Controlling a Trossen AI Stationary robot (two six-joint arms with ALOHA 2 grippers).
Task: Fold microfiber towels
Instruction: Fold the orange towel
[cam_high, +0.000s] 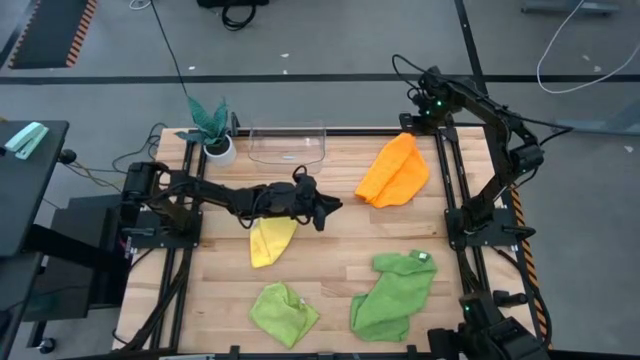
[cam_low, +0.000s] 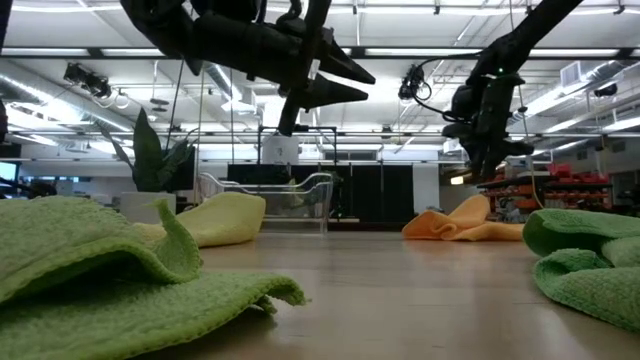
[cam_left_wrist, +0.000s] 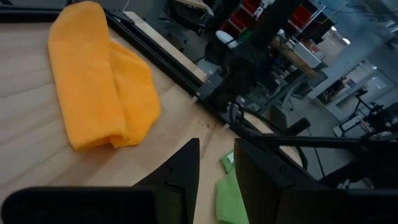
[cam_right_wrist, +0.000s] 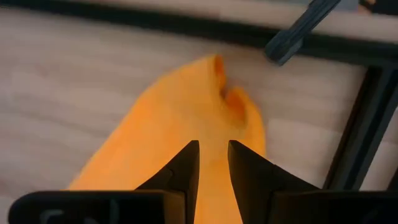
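The folded orange plush towel (cam_high: 394, 171) serves as the landmark near the wooden table's (cam_high: 330, 255) far right. The left gripper (cam_high: 326, 209) hovers above the table just left of it, its dark fingers (cam_left_wrist: 180, 180) a narrow gap apart and holding nothing. The right gripper (cam_right_wrist: 213, 168) hangs over the orange towel's far corner, fingers narrowly parted and empty. The crumpled yellow plush towel (cam_high: 271, 240) lies left and nearer, the lime green plush towel (cam_high: 283, 313) nearer still. The larger mid-green towel (cam_high: 392, 294) lies directly nearer than the orange one.

Bright overhead lighting, blurred wrist views
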